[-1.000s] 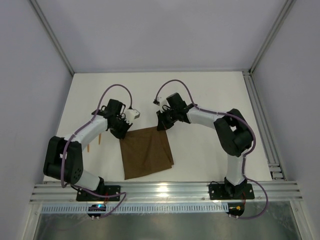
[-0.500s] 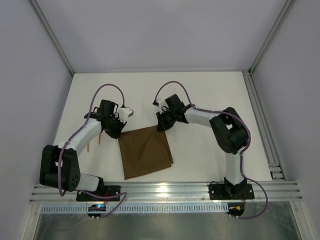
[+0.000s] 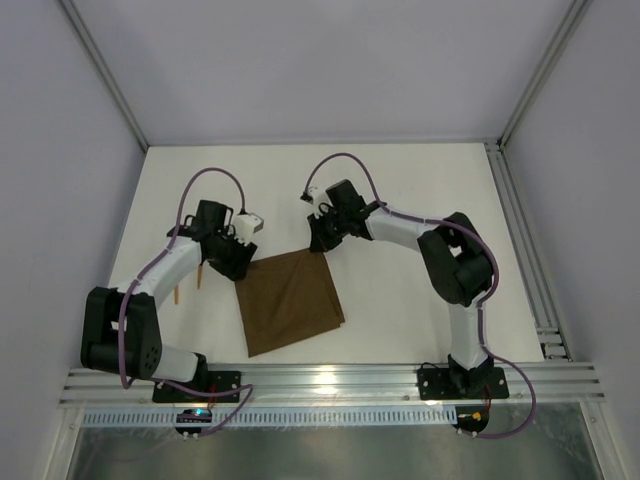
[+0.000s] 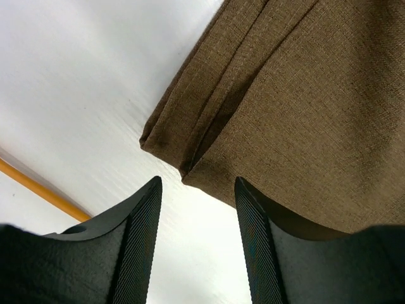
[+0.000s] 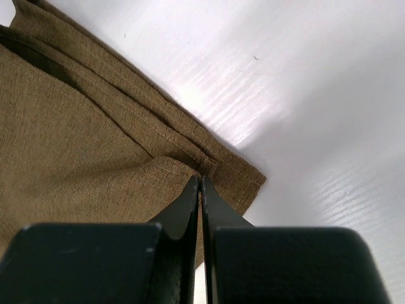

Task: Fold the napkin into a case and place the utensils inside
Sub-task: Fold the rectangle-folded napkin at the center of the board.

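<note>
Here, one napkin corner just ahead of parted, empty left fingers, another corner pinched between closed right fingers.

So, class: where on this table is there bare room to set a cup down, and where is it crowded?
Free: the far strip of table along the back wall; the patch between right arm and side rail. Crowded: the far edge of the napkin, with left tool and right tool at it, and the utensils left of it.
</note>
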Robot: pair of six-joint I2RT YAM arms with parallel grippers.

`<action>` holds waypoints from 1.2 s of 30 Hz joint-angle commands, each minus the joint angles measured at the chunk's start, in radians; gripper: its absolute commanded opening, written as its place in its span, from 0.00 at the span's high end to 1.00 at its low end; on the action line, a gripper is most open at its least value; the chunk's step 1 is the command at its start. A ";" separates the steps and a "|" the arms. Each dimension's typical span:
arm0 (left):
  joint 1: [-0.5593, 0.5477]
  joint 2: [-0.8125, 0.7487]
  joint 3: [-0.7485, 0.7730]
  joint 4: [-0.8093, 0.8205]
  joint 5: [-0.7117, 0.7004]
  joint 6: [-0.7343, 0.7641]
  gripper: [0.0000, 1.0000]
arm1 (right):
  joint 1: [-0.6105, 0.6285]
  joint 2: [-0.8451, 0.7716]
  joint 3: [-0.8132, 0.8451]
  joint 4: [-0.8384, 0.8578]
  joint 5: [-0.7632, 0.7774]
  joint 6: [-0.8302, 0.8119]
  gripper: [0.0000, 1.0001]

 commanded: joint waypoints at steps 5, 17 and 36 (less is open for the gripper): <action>0.003 0.014 0.024 0.066 0.049 -0.014 0.45 | 0.009 0.084 0.098 0.008 -0.010 -0.016 0.97; 0.011 0.027 -0.025 0.086 -0.073 0.007 1.00 | 0.009 0.065 0.077 0.049 -0.039 -0.028 0.72; 0.060 -0.003 -0.056 0.127 -0.131 -0.062 1.00 | 0.034 0.098 0.121 0.072 -0.139 -0.049 0.55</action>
